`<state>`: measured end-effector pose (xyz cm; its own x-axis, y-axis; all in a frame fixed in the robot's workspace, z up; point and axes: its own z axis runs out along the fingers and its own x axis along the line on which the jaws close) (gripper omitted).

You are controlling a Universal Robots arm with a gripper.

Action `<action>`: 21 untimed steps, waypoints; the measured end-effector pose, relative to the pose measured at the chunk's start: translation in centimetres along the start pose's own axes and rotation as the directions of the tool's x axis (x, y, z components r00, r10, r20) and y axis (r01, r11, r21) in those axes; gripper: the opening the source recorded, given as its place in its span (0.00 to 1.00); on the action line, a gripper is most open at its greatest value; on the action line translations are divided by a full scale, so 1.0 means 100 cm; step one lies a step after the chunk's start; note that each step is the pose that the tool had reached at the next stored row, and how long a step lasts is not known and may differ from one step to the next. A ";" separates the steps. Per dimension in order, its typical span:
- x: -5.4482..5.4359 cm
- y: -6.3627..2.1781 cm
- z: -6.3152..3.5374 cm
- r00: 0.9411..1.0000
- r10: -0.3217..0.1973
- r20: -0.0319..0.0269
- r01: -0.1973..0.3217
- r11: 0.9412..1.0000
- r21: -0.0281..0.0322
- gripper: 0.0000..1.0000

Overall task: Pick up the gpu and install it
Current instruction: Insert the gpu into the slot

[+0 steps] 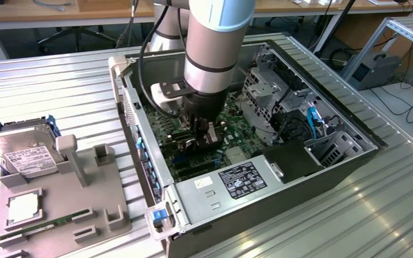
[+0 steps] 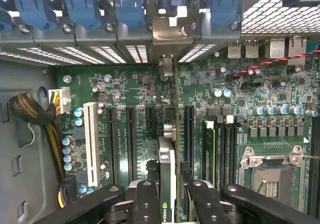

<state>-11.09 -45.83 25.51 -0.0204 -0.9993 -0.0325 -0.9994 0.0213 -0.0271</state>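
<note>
Pincer (image 2: 167,196) clamps gpu (image 2: 167,179) edge-on over motherboard (image 2: 130,88); green logo on card.

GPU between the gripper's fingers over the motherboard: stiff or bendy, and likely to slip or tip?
The gpu looks like a thin rigid board, so probably stiff. Standing on edge in the gripper, gripped on its flat faces, it could pivot if pushed. Its exposed parts look fragile above the motherboard.

Thin black gpu (image 2: 167,184) on edge above the green motherboard (image 2: 130,98), silver bracket toward the case's rear slots.
</note>
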 end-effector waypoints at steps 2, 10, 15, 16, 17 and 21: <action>0.000 0.0002 -0.0001 1.000 0.000 0.000 0.000 1.000 0.000 0.27; 0.000 0.0038 -0.0030 1.000 -0.001 0.001 0.001 1.000 0.019 0.27; 0.000 0.0052 -0.0001 1.000 -0.007 0.002 0.007 0.999 0.042 0.27; 0.000 0.0066 -0.0002 1.000 -0.007 0.002 0.007 0.999 0.044 0.27; 0.000 0.0081 -0.0003 1.000 -0.007 0.001 0.007 0.999 0.045 0.27; 0.000 0.0119 -0.0006 1.000 -0.008 0.002 0.007 0.999 0.050 0.27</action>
<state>-12.29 -45.84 25.53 -0.0129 -0.9993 -0.0340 -0.9969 0.0155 -0.0777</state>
